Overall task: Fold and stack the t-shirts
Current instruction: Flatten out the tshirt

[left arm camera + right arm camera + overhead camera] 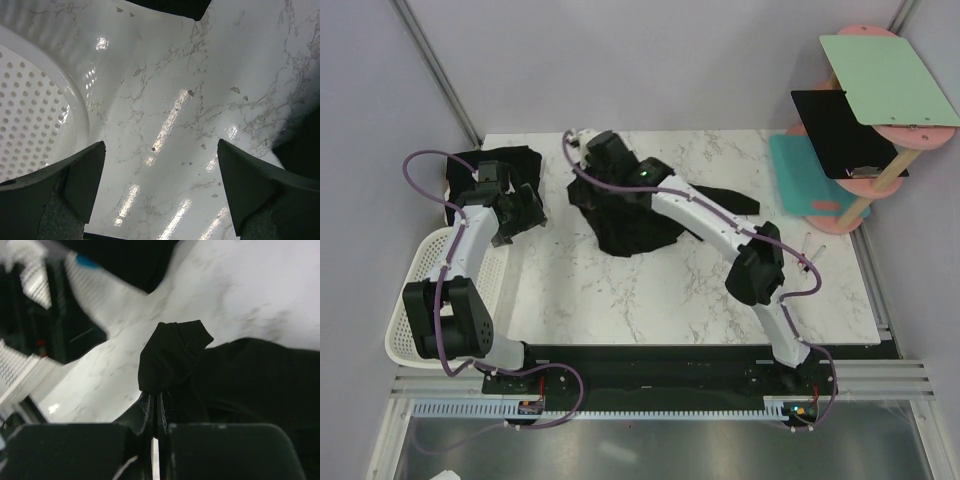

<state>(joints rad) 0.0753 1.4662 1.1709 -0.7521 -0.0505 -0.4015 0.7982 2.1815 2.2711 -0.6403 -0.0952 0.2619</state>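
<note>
A: Where's the shirt (635,228)?
B: Crumpled, upper centre of the table (620,300). The right gripper (154,402) has its jaws clamped on a fold of it.
A: And the left gripper (160,150)?
B: Jaws wide apart above the marble, at the frame's left, just beside the white basket (415,275).
A: Any other clothes?
B: A second shirt (510,160), bunched in the table's upper left corner.

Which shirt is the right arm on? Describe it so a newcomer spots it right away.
On the marble table, look mid-width towards the back, under the right arm. The crumpled black t-shirt there is pinched by the shut right gripper. The other black shirt sits in the back-left corner, ungripped, near the open left gripper.
</note>
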